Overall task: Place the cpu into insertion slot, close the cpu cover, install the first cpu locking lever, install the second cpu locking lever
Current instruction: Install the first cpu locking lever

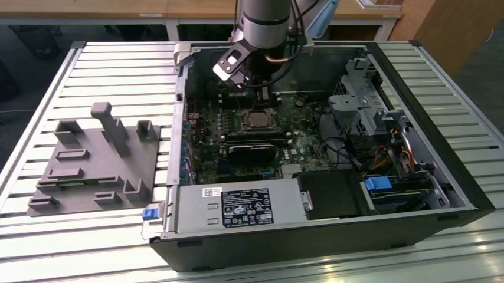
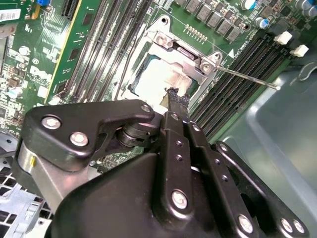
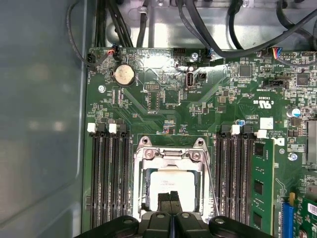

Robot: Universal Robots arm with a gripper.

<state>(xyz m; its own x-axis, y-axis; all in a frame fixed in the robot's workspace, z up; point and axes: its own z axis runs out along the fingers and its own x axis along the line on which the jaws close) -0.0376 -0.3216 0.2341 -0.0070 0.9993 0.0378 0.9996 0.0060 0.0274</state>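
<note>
We're watching the gripper (image 3: pixel 171 197) clenched on nothing over the cpu (image 3: pixel 171 179) inside the cpu cover (image 3: pixel 141 166); the second wrist view is showing a locking lever (image 2: pixel 247 78) jutting free.

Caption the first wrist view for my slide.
Shut claw poised over the cpu, framed by the cpu cover, on the motherboard.

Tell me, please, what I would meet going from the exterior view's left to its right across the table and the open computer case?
Grey fixture block → cpu on the green board → metal drive cage.
</note>
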